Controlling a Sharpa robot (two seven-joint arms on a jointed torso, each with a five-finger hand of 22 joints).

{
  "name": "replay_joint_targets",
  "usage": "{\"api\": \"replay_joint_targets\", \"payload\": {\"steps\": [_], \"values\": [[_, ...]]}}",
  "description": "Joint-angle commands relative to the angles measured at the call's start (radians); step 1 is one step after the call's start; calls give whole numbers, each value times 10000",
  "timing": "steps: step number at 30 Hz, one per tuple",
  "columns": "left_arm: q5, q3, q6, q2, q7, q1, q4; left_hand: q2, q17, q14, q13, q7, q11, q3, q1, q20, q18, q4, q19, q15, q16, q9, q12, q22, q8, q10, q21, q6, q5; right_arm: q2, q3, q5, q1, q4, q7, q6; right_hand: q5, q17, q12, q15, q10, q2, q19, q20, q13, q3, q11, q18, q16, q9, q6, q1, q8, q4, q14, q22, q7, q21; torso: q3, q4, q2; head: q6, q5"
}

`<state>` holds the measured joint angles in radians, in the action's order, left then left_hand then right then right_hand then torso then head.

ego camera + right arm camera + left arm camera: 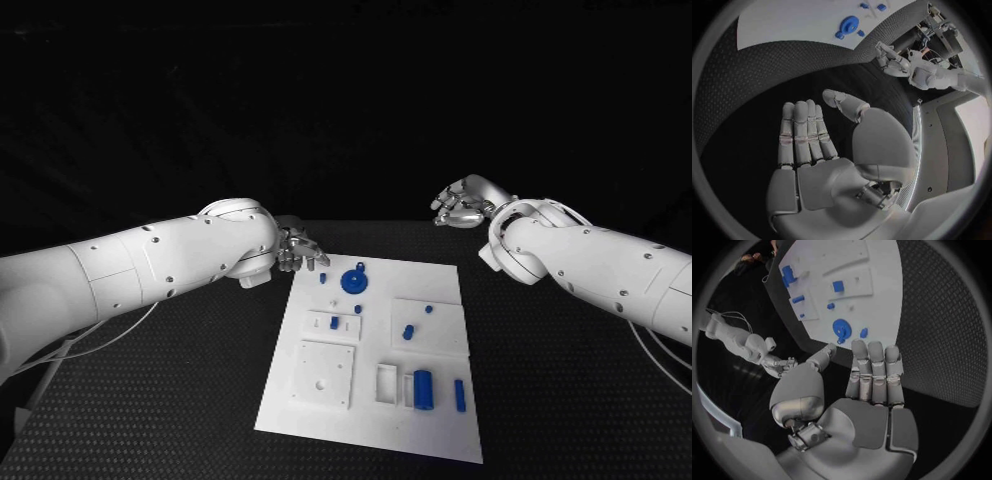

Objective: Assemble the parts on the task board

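Little looks done — blue parts (pixel 423 388) lie scattered on the board (pixel 433 278), while the left hand (pixel 300 248) and right hand (pixel 464 203) hover empty, fingers apart.

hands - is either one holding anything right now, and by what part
Nothing is held. The left hand and the right hand are both open with fingers extended, off the task board.

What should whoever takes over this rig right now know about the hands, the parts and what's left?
Left hand: open, holding nothing, at the board's far left corner.
Right hand: open, holding nothing, raised beyond the board's far right corner.
Board: flat mid-table. Blue disc near the far edge, small parts on the raised plates, blue cylinder and bar toward the near right.
Done: nothing is in hand; I cannot tell which parts are seated.
Left: pick and fit the parts.
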<state>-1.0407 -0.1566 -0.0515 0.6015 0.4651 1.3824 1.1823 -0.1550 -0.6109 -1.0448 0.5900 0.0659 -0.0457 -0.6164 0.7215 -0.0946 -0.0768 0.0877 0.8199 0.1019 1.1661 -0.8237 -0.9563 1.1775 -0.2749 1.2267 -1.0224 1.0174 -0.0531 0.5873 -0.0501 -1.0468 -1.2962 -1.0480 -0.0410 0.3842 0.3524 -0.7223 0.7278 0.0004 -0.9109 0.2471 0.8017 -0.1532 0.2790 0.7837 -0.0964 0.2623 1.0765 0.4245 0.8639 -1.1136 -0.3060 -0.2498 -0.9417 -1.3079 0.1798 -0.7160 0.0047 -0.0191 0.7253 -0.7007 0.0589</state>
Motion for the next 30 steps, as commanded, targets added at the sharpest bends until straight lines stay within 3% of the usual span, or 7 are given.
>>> {"api": "replay_joint_targets", "payload": {"steps": [1, 6, 12, 16, 19, 30], "values": [[-178, 7, 283, -325, -305, 27, -560, -18, 47, 73, -15, 66, 73, 45, 89, -979, 219, -95, -84, -34, -50, 72, 66, -17, 110, -31, 69, -146, 10, 4, 4, 26, 24, -18, 126, -91, -52, 14, 37, -2, -22, -112, -15, -34, -11, -49, -28, -5, 51, -15, -29, 5, -38, -8, -5, -221, 18, 46, 4, -18, 22, 90, -3], [-339, 3, 83, -895, -410, 14, -1415, -270, 134, 192, -36, 248, 242, 76, 84, -926, 244, -458, -159, -108, -135, 318, 198, -36, 471, -158, 207, -640, 27, -22, 5, 26, 36, -48, 146, -63, -50, 17, 39, -3, -22, -115, -15, -34, -13, -50, -28, -6, 54, -16, -31, 5, -38, -8, -5, -221, 19, 46, -4, -33, 27, 167, 14], [-418, -19, -117, -1451, -554, -177, -2307, -222, 176, 278, -39, 363, 350, 98, 245, -873, 260, -518, -233, -167, -172, 482, 264, -22, 679, -235, 272, -928, 21, -48, 5, 26, 43, -68, 147, -73, -47, 19, 40, -3, -22, -117, -14, -35, -16, -52, -28, -6, 56, -18, -32, 9, -38, -5, -5, -221, 20, 46, -13, -76, 60, 239, 79], [-1162, -17, 140, -1619, -692, -384, -2624, -142, 182, 280, -23, 379, 367, 155, 340, -854, 263, -482, -244, -181, -155, 528, 258, -2, 694, -232, 280, -927, 17, -43, 5, 26, 43, -75, 114, -133, 54, 39, 42, 0, -11, -124, -24, -37, -33, -45, -31, -6, 63, -26, -46, 11, -35, -6, 8, -218, 24, 51, -22, -111, 85, 254, 88], [-1168, -16, 116, -1726, -736, -439, -2855, -177, 183, 259, -11, 378, 366, 211, 340, -851, 260, -493, -229, -179, -135, 554, 245, 7, 698, -207, 279, -917, 19, -57, 5, 26, 43, -69, 116, -131, 122, 52, 45, 2, -4, -124, -30, -38, -45, -43, -33, -7, 69, -31, -51, 10, -36, -12, 16, -218, 26, 53, -34, -120, 97, 270, 104], [-1118, -20, -405, -2014, -769, -480, -3401, -167, 197, 227, 9, 332, 323, 303, 323, -855, 243, -602, -188, -165, -103, 584, 235, 26, 623, -161, 290, -751, 20, -84, 6, 26, 43, -85, 123, -108, 147, 60, 48, 4, -2, -128, -32, -39, -52, -44, -35, -5, 75, -34, -54, 11, -37, -14, 20, -219, 27, 53, -16, -99, 80, 250, 71]]}}
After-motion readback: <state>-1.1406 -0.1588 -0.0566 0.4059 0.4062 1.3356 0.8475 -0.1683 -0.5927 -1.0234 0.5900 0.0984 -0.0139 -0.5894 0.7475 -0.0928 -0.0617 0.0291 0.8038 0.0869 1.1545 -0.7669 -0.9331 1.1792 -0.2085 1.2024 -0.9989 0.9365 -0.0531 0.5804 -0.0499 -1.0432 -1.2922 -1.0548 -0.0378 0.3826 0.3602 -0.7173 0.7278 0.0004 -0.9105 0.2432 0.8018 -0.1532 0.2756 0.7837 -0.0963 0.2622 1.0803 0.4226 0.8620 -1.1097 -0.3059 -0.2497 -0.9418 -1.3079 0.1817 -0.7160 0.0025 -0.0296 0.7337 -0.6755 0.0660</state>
